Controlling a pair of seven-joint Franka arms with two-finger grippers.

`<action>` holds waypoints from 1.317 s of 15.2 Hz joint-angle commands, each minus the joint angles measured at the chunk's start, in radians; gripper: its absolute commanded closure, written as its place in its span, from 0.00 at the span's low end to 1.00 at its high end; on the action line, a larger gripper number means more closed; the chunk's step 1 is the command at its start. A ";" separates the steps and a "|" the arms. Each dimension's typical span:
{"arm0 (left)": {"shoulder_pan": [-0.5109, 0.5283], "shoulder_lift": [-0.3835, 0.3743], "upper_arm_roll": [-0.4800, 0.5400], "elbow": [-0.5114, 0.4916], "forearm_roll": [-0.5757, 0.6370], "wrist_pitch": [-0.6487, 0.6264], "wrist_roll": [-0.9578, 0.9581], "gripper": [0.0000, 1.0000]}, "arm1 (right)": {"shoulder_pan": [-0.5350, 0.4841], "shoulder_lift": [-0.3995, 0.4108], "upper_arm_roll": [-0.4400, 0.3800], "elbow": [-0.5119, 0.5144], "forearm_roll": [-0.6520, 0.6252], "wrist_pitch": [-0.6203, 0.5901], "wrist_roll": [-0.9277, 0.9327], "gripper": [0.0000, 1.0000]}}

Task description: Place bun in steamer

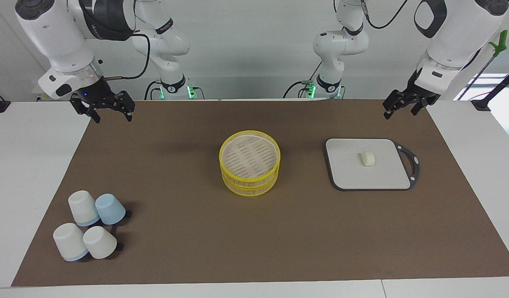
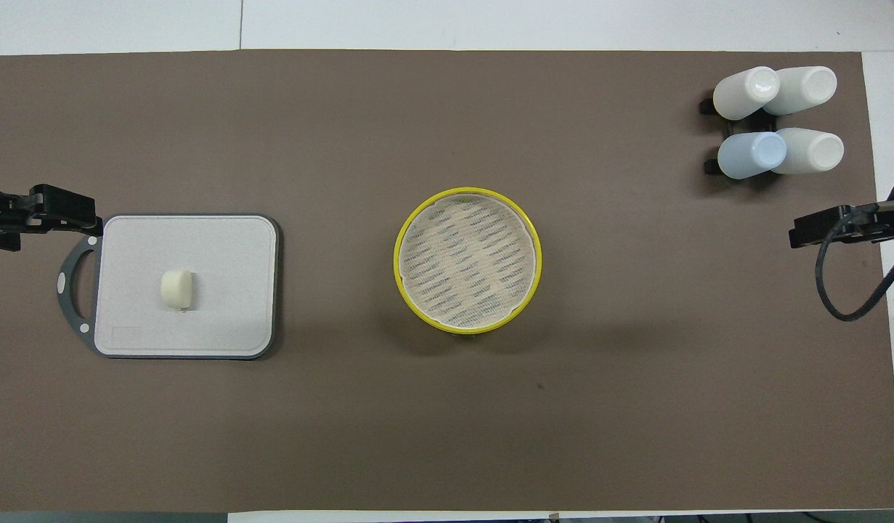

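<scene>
You've got the brown mat (image 1: 254,231) covering most of the table. The steamer (image 1: 249,163) sits mid-mat w/ its lid on. The grey board (image 1: 368,182) lies toward the left arm's end, level w/ the steamer. Four upturned cups (image 1: 91,225) cluster at the right arm's end, farther from the robots. The bun (image 1: 367,158) rests on the board's middle. Both arms wait: right gripper (image 1: 109,112) fingers spread, over the middle of its mat end; left gripper (image 1: 399,108) also parted, over the middle of its end.

text: none legible | labels: none | numbers: none
</scene>
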 commanded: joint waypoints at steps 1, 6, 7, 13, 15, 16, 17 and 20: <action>-0.013 0.003 0.010 0.003 0.021 0.012 0.008 0.00 | -0.027 -0.001 0.013 -0.005 0.018 0.014 -0.014 0.00; -0.013 0.000 0.016 -0.006 0.021 -0.002 0.011 0.00 | -0.047 -0.001 0.013 -0.003 0.018 0.015 -0.017 0.00; -0.013 -0.003 0.024 -0.009 0.020 -0.011 0.008 0.00 | -0.047 -0.001 0.013 -0.003 0.018 0.015 -0.017 0.00; 0.018 -0.049 0.029 -0.153 0.021 0.135 0.026 0.00 | -0.033 -0.005 0.015 -0.009 0.018 0.011 -0.008 0.00; 0.024 -0.063 0.029 -0.236 0.021 0.207 0.083 0.00 | -0.027 -0.005 0.027 -0.009 0.018 0.015 -0.007 0.00; 0.024 -0.066 0.029 -0.268 0.021 0.225 0.084 0.00 | -0.003 -0.004 0.030 -0.012 0.021 0.020 -0.004 0.00; 0.023 -0.072 0.029 -0.305 0.021 0.253 0.084 0.00 | 0.042 0.002 0.030 -0.014 0.021 0.043 0.021 0.00; 0.010 -0.059 0.029 -0.406 0.021 0.348 0.074 0.00 | 0.143 0.062 0.028 0.000 0.010 0.092 0.104 0.00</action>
